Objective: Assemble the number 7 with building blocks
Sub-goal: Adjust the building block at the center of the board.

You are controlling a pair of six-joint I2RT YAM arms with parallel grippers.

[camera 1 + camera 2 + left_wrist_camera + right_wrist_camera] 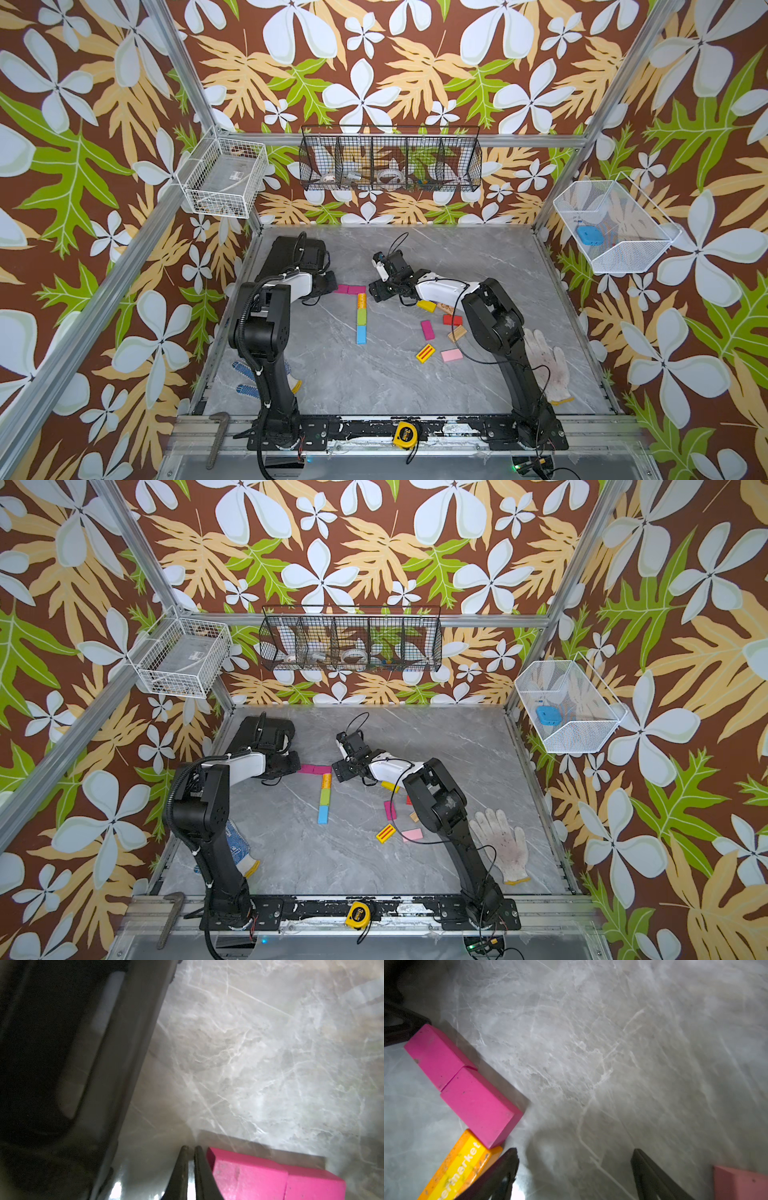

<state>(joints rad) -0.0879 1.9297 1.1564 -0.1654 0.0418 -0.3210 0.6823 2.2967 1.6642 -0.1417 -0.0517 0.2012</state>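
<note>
In both top views the building blocks form a figure on the grey table: two magenta blocks (349, 289) lie end to end. From their right end an orange-yellow block (361, 300), a green block (361, 316) and a blue block (361, 334) run in a line toward the front. My left gripper (190, 1148) is shut and empty, its tips right beside the outer magenta block (249, 1176). My right gripper (574, 1155) is open and empty, just right of the corner where the magenta block (477, 1101) meets the orange block (460, 1167).
Loose blocks lie under and beside the right arm: yellow (427, 306), red (452, 319), magenta (427, 330), wood (457, 333), striped yellow (425, 353), pink (451, 354). A white glove (544, 365), a dotted glove (249, 374) and a tape measure (406, 434) lie at the sides and front.
</note>
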